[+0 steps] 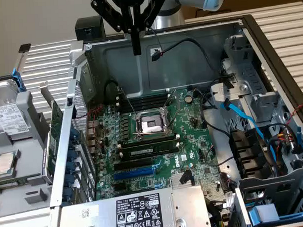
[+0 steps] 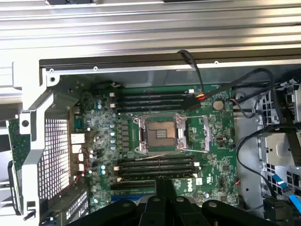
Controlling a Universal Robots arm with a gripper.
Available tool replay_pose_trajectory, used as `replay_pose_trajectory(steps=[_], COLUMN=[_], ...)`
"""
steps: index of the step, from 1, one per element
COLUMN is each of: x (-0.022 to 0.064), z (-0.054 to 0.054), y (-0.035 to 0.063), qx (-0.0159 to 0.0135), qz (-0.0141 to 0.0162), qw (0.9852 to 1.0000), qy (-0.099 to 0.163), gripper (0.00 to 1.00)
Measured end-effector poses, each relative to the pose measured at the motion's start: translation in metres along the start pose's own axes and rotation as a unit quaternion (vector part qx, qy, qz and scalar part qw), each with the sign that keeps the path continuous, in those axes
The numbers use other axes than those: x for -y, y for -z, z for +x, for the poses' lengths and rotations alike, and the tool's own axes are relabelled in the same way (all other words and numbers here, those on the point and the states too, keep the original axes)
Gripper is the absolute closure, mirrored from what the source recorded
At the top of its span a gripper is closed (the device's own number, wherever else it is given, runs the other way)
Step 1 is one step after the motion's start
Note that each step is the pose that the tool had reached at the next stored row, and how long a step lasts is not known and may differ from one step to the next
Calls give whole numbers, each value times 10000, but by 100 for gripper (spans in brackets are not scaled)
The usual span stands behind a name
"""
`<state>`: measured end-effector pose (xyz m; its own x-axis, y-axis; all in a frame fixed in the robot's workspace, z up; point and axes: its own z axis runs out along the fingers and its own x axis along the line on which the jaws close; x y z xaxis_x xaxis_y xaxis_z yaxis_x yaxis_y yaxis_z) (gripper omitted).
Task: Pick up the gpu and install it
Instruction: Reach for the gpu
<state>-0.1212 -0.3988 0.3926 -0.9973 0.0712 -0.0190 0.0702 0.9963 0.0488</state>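
Observation:
The gpu [image 1: 55, 135] is a thin green card standing on edge just outside the case's perforated rear wall, at the exterior view's left; its silver bracket [image 1: 45, 93] sticks up at the far end. In the wrist view the gpu [image 2: 13, 157] shows as a green strip beside the grille. My gripper [image 1: 136, 44] hangs high over the open case's back wall, well above and apart from the card. Its fingers [image 2: 164, 200] are shut together with nothing between them.
The green motherboard [image 1: 193, 142] lies in the open case with an empty CPU socket [image 1: 151, 124], black memory slots and a blue slot [image 1: 136, 170]. The power supply [image 1: 140, 209] is in front. Cables and a drive cage [image 1: 275, 188] crowd the exterior view's right. A drive [image 1: 8, 119] lies outside.

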Motion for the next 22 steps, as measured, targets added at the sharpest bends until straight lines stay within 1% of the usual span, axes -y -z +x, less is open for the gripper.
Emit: replay_pose_trajectory(steps=[20, 22], x=[0, 3], z=[1, 36], y=[0, 2], qx=[0, 2], qz=[0, 1], qw=[10000, 10000], qy=[0, 0], gripper=[89, 89])
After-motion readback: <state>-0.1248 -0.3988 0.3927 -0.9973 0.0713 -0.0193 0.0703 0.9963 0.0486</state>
